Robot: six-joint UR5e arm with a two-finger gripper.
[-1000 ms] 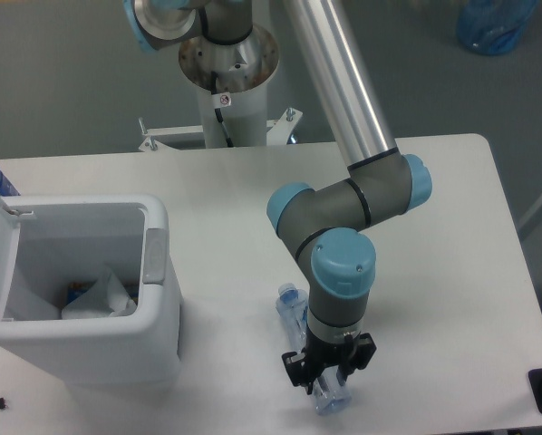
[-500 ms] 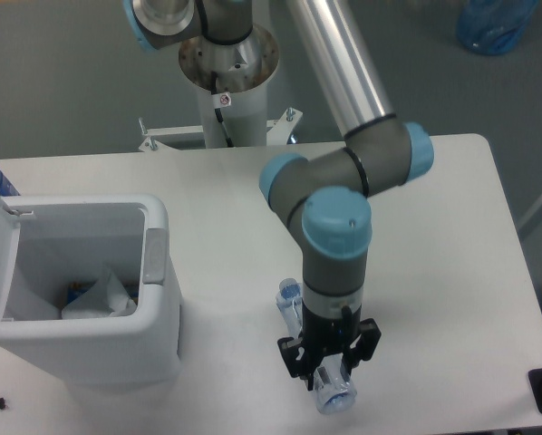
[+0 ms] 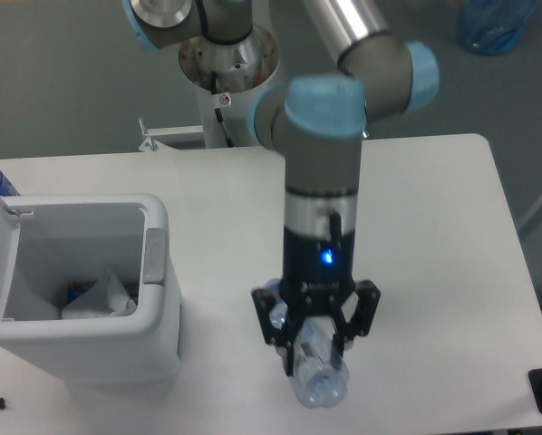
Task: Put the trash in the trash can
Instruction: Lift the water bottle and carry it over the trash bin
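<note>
Gripping crushed clear bluish bottle (image 3: 314, 370), end effector (image 3: 314, 349) clamped mid-body.

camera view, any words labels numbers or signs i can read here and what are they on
No text can be read in this view.
Round red and white sticker on the robot's base column: a sign of some kind, too small to make out.
Small printed mark on the gripper body, under the blue light: too blurred to read.
Trash can, crushed bottle and table: no lettering visible.
</note>
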